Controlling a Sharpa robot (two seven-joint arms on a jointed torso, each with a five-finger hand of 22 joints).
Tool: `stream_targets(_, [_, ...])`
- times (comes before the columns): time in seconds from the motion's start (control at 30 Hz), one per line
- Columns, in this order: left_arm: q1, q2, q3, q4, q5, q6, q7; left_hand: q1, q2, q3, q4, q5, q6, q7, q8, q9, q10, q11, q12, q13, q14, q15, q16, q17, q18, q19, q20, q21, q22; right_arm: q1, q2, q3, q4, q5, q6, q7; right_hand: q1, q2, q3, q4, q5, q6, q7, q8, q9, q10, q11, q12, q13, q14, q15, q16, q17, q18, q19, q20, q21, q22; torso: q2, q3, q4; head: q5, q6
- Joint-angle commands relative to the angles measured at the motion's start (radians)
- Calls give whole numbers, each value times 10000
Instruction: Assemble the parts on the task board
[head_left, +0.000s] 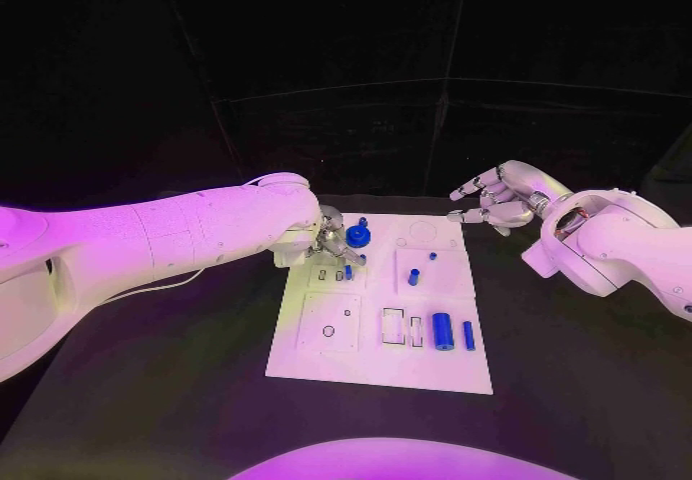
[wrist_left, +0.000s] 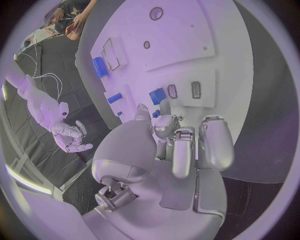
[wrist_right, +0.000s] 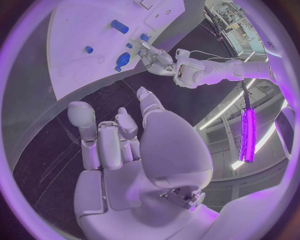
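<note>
The white task board (head_left: 378, 345) lies in the middle of the black table. My left hand (head_left: 332, 247) hovers over the board's far left part, fingers bent down, nothing visible between them. A round blue part (head_left: 358, 236) stands just beside those fingers, and a small blue block (wrist_left: 157, 95) sits just past the fingertips (wrist_left: 164, 106). A short blue peg (head_left: 433, 256), a blue piece (head_left: 414, 276), a blue cylinder (head_left: 443, 328) and a blue bar (head_left: 469, 335) rest further along the board. My right hand (head_left: 490, 205) hangs empty, fingers spread, off the board's far right corner.
Several empty sockets, rectangular slots (head_left: 392, 326) and a round hole (head_left: 329, 331), mark the board's near half. Black table (head_left: 577, 380) surrounds the board on all sides. In the right wrist view the left hand (wrist_right: 159, 60) shows next to the round blue part (wrist_right: 122, 61).
</note>
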Motion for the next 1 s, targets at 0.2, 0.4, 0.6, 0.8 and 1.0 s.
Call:
stream_targets(0.2, [0, 46, 1, -1, -63, 227, -65, 162, 42, 29, -94, 5, -101, 36, 88, 42, -60, -3, -14, 23, 1056, -35, 30, 2632, -106, -42, -5, -12, 36, 22, 34, 5, -11, 52, 23, 28, 115, -19, -37, 49, 85, -64, 9, 49, -9, -66, -14, -32, -16, 294, -91, -23, -8, 108, -44, -30, -64, -17, 2, 6, -6, -42, -38])
stream_targets(0.4, [-3, 67, 0, -40, -63, 286, -70, 256, 54, 60, -151, 4, -126, 38, 113, 80, -56, -1, 6, 37, 1056, -32, 30, 2632, -107, -46, -1, -5, 50, 22, 54, 5, -25, 60, 43, 30, 121, -15, -36, 56, 111, -66, 9, 53, -9, -67, -15, -33, -21, 296, -91, -26, -6, 108, -41, -31, -72, -24, -1, 8, 1, -48, -65])
stream_targets(0.6, [-11, 108, -17, -62, -62, 340, -74, 415, 66, 122, -260, 4, -159, 41, 146, 132, -64, 2, 15, 31, 1056, -30, 30, 2632, -105, -56, 3, -3, 56, 21, 82, 4, -43, 63, 64, 31, 127, -10, -33, 62, 134, -66, 8, 57, -8, -65, -16, -29, -21, 297, -92, -31, -8, 108, -38, -31, -79, -30, 9, 6, 3, -60, -71])
stream_targets(0.8, [-15, 127, -31, -76, -62, 370, -78, 641, 130, 284, -417, 8, -208, 44, 175, 191, -63, 4, 45, 51, 1056, -28, 30, 2632, -104, -64, 5, 6, 74, 21, 105, 4, -82, 64, 99, 21, 127, -10, -33, 62, 134, -66, 8, 57, -8, -65, -16, -29, -21, 297, -92, -31, -8, 108, -38, -31, -79, -30, 3, 2, 5, -49, -94])
stream_targets(1.0, [-17, 132, -36, -94, -62, 454, -85, 760, 148, 392, -513, 10, -231, 46, 188, 224, -67, 4, 55, 51, 1056, -27, 30, 2632, -104, -70, 7, 9, 83, 21, 122, 4, -110, 64, 118, 23, 136, -3, -29, 68, 160, -64, 6, 64, -7, -59, -18, -19, -17, 304, -93, -21, 15, 107, -28, -32, -81, -25, 1, 6, 9, -51, -114])
